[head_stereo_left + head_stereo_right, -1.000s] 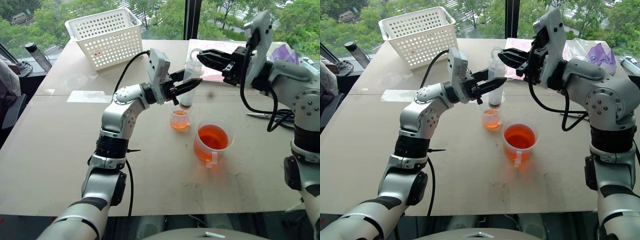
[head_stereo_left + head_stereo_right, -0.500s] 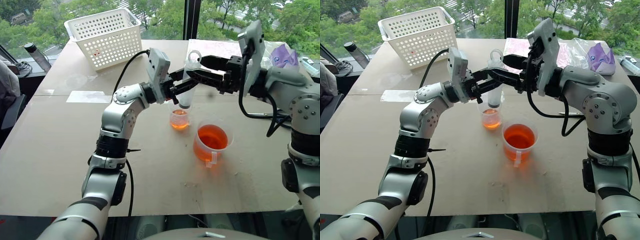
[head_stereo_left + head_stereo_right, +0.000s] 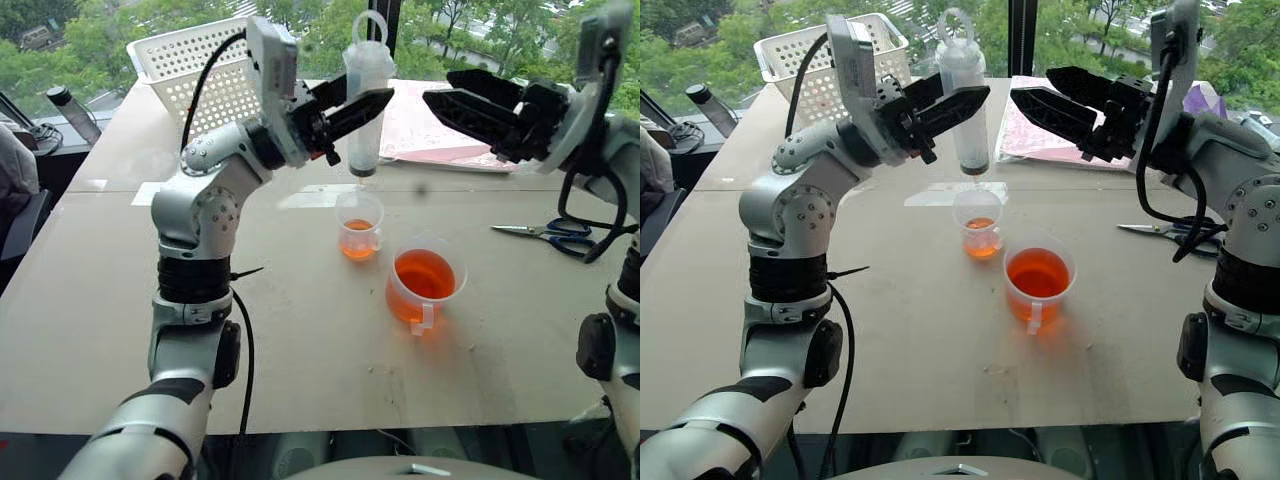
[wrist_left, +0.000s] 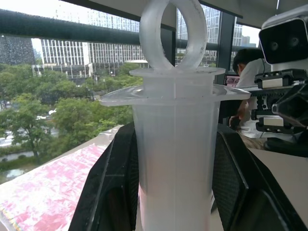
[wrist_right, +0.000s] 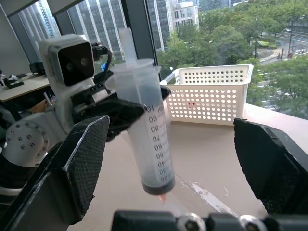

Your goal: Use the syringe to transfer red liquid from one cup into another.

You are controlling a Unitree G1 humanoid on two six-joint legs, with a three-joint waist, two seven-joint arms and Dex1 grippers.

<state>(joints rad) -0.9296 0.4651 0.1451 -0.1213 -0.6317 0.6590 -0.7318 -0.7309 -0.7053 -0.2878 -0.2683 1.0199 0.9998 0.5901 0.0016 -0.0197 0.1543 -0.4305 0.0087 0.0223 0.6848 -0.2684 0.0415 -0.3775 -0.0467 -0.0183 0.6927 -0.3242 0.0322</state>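
Syringe (image 3: 364, 105) first: you have it upright, tip down, hanging directly above the small cup (image 3: 359, 225) with clear air between tip and rim. The plunger ring sits right on top of the barrel flange, so the plunger looks fully pressed home and the barrel reads whitish and empty, only an orange trace at the tip. That suggests the load has gone into the small cup, which holds a shallow layer of red liquid (image 3: 358, 245).

Your left gripper (image 3: 352, 108) is clamped on the syringe barrel, one black finger on each side below the flange; holding it at mid-barrel keeps the tip plumb over the small cup, so any drip should land inside.

Just beside the small cup, nearer you and to your right, stands the larger handled cup (image 3: 425, 289), about half full of the same liquid. That is your source, close enough for a short hop back if you judge another draw is needed.

Your right gripper (image 3: 468, 105) hovers level with the syringe, well off to its right, fingers spread wide and gripping nothing, pointing back toward the barrel.

Your left arm is raised, elbow bent, forearm reaching across above the small cup.

Farther out from the small cup: scissors (image 3: 550, 234) to the right, a white basket (image 3: 195, 70) behind and left.
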